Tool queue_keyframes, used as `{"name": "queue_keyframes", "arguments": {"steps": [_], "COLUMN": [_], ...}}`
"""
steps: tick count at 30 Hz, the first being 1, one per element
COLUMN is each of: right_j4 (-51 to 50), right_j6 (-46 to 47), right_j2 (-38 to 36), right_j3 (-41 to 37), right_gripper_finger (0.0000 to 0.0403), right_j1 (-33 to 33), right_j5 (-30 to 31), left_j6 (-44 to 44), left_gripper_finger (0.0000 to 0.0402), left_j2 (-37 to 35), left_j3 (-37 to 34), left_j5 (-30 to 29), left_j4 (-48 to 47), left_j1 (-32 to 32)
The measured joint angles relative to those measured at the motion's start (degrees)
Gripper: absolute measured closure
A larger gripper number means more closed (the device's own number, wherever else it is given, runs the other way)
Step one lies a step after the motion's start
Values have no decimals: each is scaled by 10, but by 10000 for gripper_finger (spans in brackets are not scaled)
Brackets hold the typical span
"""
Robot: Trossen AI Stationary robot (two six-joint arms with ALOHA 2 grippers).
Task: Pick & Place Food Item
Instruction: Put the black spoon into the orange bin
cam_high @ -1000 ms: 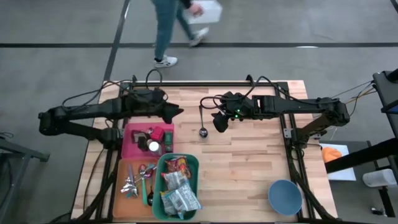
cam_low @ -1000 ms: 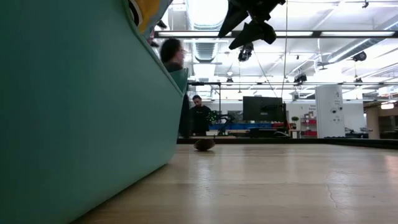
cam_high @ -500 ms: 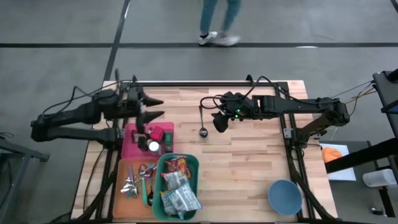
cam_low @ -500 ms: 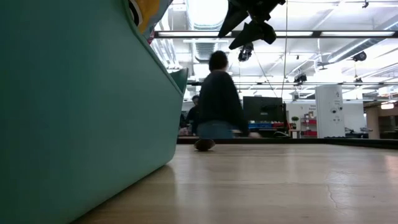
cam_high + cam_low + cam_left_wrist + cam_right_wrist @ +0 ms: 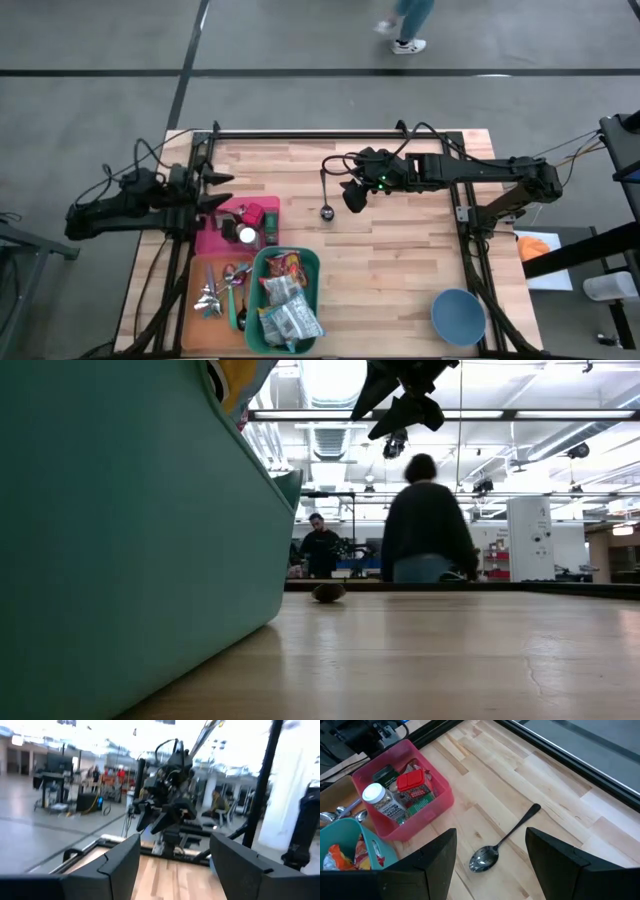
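Observation:
Food packets (image 5: 283,298) lie in a teal bin (image 5: 313,262) at the near left, whose wall fills the left of the low view (image 5: 130,530). My left gripper (image 5: 219,188) (image 5: 175,870) hangs open over the table's left edge, beside the far left corner of a pink bin (image 5: 207,240), holding nothing. My right gripper (image 5: 350,196) (image 5: 492,870) (image 5: 400,398) hangs open and high above mid-table. A metal spoon (image 5: 325,195) (image 5: 506,839) (image 5: 328,592) lies flat on the wood below it.
The pink bin (image 5: 440,800) holds a white-capped bottle (image 5: 382,802) and red items. An orange tray (image 5: 200,300) of cutlery sits left of the teal bin. A blue bowl (image 5: 458,317) stands near right. A person (image 5: 425,520) walks beyond the far edge.
My left gripper has drawn back from mid-table toward the table's left edge and rolled about its own axis, staying open. A person has walked along the table's far side, toward its right end.

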Motion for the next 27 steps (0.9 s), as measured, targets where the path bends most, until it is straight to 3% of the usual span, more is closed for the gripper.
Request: {"name": "queue_keyframes", "arguments": {"steps": [5, 19, 22, 27], "right_j4": [0, -1, -1, -1], "right_j6": [0, 0, 0, 0], "right_j2": [0, 0, 0, 0], "right_j3": [0, 0, 0, 0], "right_gripper_finger": [170, 170, 170, 170], "right_j1": [0, 0, 0, 0], "right_j5": [0, -1, -1, -1], "left_j6": [-5, -18, -40, -38], "left_gripper_finger": [162, 162, 163, 163], "left_j2": [-104, -103, -103, -102], "left_j3": [-70, -123, -164, -231], "left_j5": [3, 3, 3, 3], "left_j4": [23, -33, 0, 133], "left_j1": [0, -1, -2, -2]}}
